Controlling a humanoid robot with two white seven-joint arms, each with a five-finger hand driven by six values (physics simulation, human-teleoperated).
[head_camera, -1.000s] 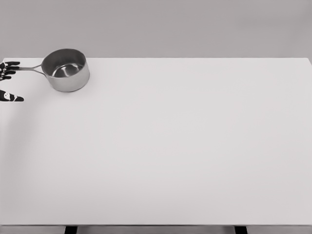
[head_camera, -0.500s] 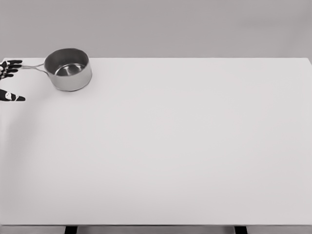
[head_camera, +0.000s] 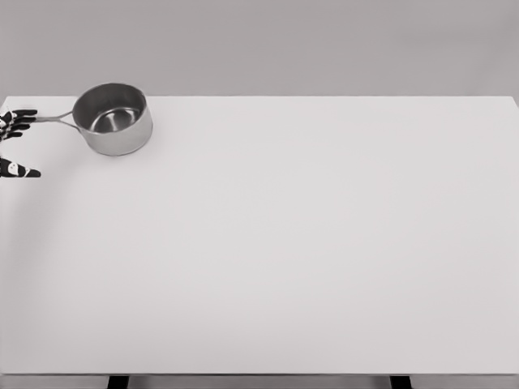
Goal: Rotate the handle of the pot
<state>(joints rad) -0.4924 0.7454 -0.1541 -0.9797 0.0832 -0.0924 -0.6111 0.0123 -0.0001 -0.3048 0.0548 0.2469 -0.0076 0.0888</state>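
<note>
Left hand (head_camera: 15, 139) fingers spread at pot (head_camera: 113, 118) handle (head_camera: 53, 118), white table (head_camera: 308, 243), grey wall (head_camera: 324, 44)

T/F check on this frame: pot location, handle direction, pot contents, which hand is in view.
1. The pot sits at the table's far left corner. True.
2. Its handle points right. False: it points left, toward the left hand.
3. The pot holds food. False: it looks empty, bare metal inside.
4. The left hand's fingers are at the handle's tip. True.
5. The right hand is over the table. False: it is not in view.
</note>
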